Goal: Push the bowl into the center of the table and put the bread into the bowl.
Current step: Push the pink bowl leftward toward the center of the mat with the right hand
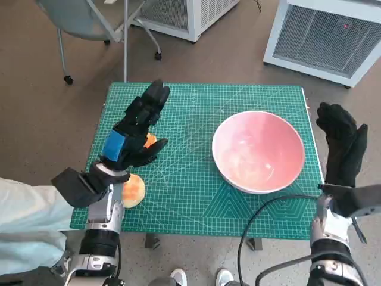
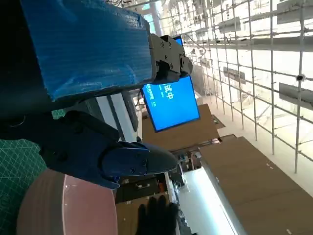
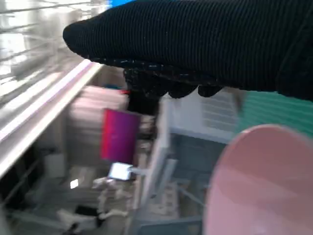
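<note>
I see the pink bowl (image 1: 259, 151) sitting on the right half of the green mat (image 1: 196, 190), its far rim close to the mat's right edge, and two pieces of bread at the mat's left: one (image 1: 133, 190) near the front-left corner beside my left forearm, another (image 1: 149, 140) mostly hidden under the left hand (image 1: 138, 128). That left hand hangs above the mat with fingers stretched forward and apart, holding nothing. My right hand (image 1: 340, 143) stands upright just off the mat's right edge, beside the bowl without touching it, fingers straight and empty.
</note>
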